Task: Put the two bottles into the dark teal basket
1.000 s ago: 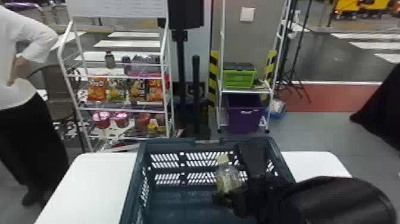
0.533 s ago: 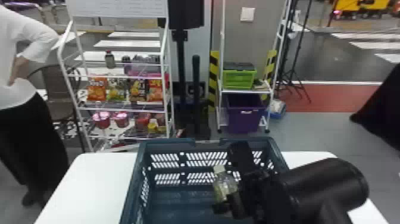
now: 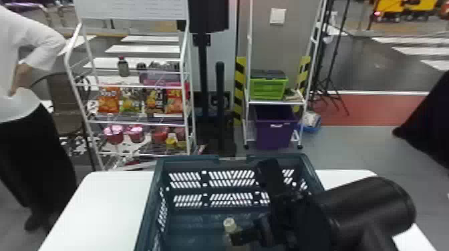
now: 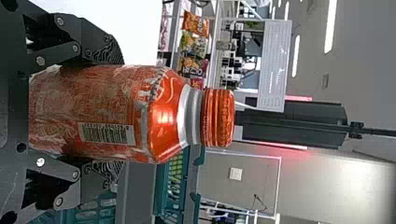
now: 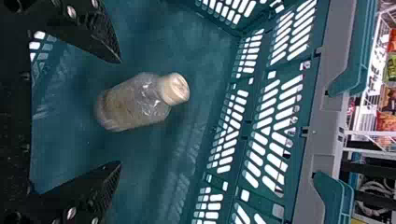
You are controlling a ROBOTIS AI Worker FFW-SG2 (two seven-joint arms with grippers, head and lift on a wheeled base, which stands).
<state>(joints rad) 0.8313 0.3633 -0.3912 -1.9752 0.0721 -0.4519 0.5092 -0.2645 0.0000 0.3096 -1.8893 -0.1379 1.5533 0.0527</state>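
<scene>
In the head view my right gripper (image 3: 249,235) is inside the dark teal basket (image 3: 187,215), beside the clear bottle with a pale cap (image 3: 230,226). The right wrist view has the right gripper (image 5: 120,112) spread wide, one finger on each side of the clear bottle (image 5: 135,103) and not pressing on it. That bottle is tilted over the basket floor; whether it rests there I cannot tell. In the left wrist view my left gripper (image 4: 119,116) is shut on the orange bottle (image 4: 98,112), held upright, with the basket (image 4: 173,186) beyond it.
The white table (image 3: 100,203) extends on both sides of the basket. Behind it stand a snack rack (image 3: 133,118) and a shelf with a green crate (image 3: 269,88) and a purple bin (image 3: 275,128). The right arm reaches across the basket's right wall.
The clear bottle has moved lower in the basket, toward the near side. The gripper has let go of the bottle.
</scene>
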